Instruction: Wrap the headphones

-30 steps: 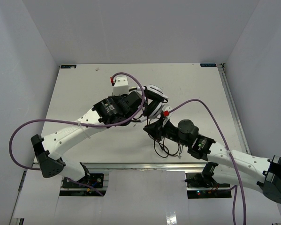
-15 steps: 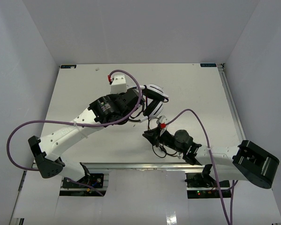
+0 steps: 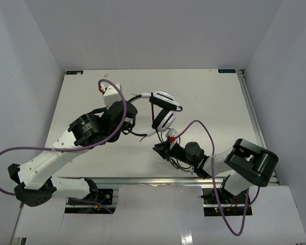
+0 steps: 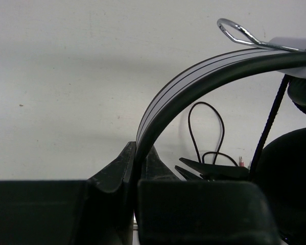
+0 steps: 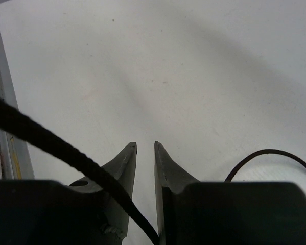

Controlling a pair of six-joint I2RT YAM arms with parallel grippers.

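Note:
The headphones hang tilted above the table, their white striped ear cups (image 3: 164, 108) at the middle. My left gripper (image 3: 129, 113) is shut on the thin black headband (image 3: 138, 97); in the left wrist view the headband (image 4: 193, 71) arcs up out of the closed jaws of the left gripper (image 4: 137, 149). My right gripper (image 3: 158, 148) sits low, just below the cups. In the right wrist view the right gripper (image 5: 145, 148) stands nearly closed, and the dark cord (image 5: 55, 148) runs taut into its jaw base. Loose cord loops (image 3: 181, 163) lie by the right wrist.
Purple robot cables (image 3: 206, 127) arc over both arms. A metal rail (image 3: 255, 122) runs along the table's right edge, and grey walls close in on three sides. The right gripper's fingers (image 4: 209, 171) and a cord loop (image 4: 206, 127) show in the left wrist view.
My left gripper has moved only a little, carrying the headphones by the headband. My right arm has folded in to the left, its gripper moving slightly left and down along the cord.

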